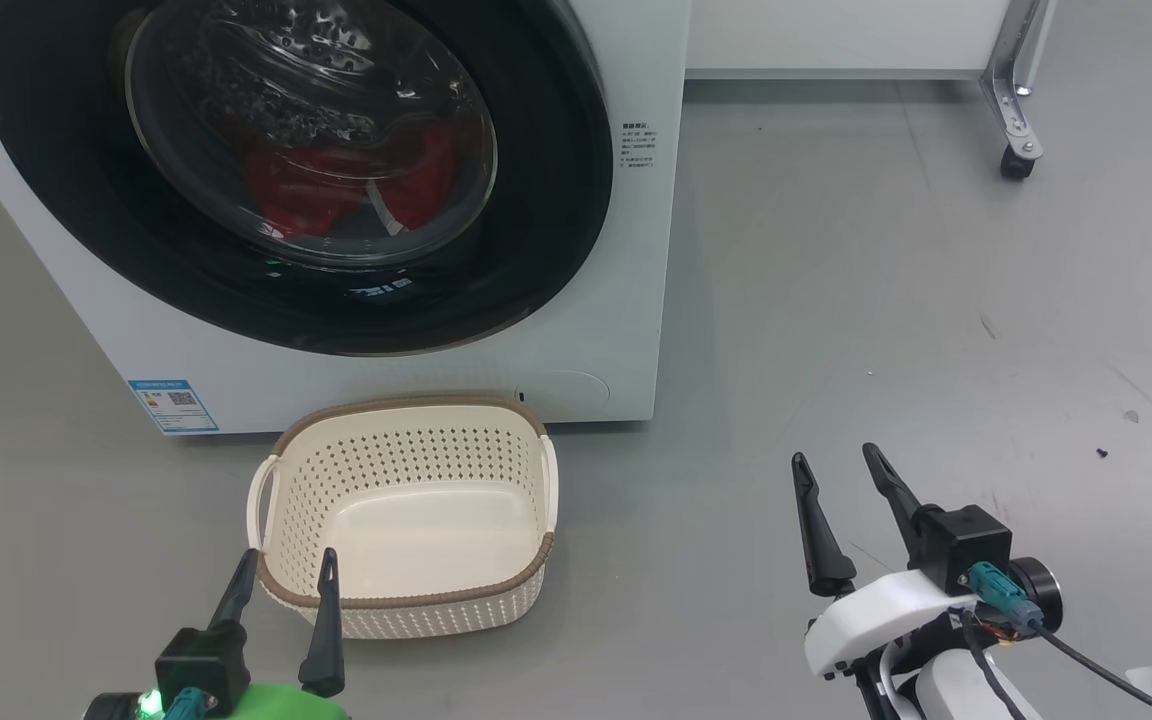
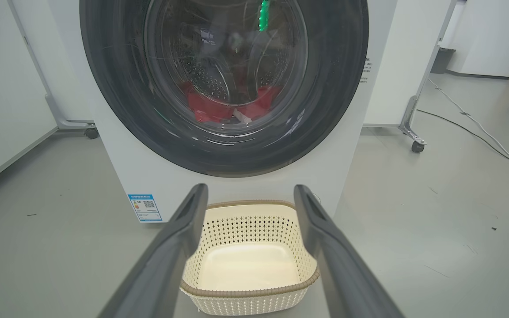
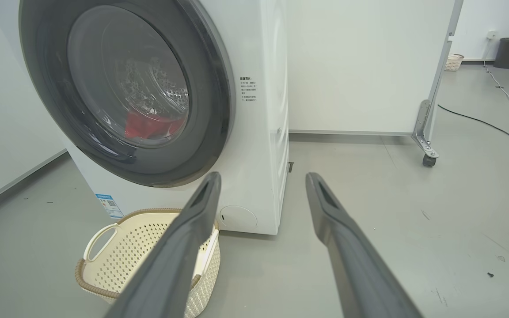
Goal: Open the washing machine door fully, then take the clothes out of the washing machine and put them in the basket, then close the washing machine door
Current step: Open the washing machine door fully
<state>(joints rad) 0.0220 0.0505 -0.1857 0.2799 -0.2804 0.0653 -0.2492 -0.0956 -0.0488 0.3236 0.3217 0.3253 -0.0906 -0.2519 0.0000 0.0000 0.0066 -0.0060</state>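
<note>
Head view. Washing machine (image 1: 636,300) takes up the upper left of the frame, white front toward the camera. Washing machine door (image 1: 556,180) lies shut against it, its black rim glossy. Clothes (image 1: 336,190), red, sit low in the drum and are seen through the glass bowl. Blue label (image 1: 173,405) at the machine's lower left corner.

Basket (image 1: 406,405) stands on the grey floor (image 1: 886,300) just in front of the machine, lower centre-left of the frame, its pale bottom bare.

Left claw (image 1: 289,556) at lower left: fingers spread wide, gripping nothing, tips lined up with the basket's near rim. Right claw (image 1: 834,457) at lower right: also wide, gripping nothing, above bare floor, well apart from basket and machine.

Left wrist view: the two fingers frame the basket, with the door above them. Right wrist view: basket at lower left, partly behind one finger; a wheeled frame leg (image 3: 426,145) at right.
</note>
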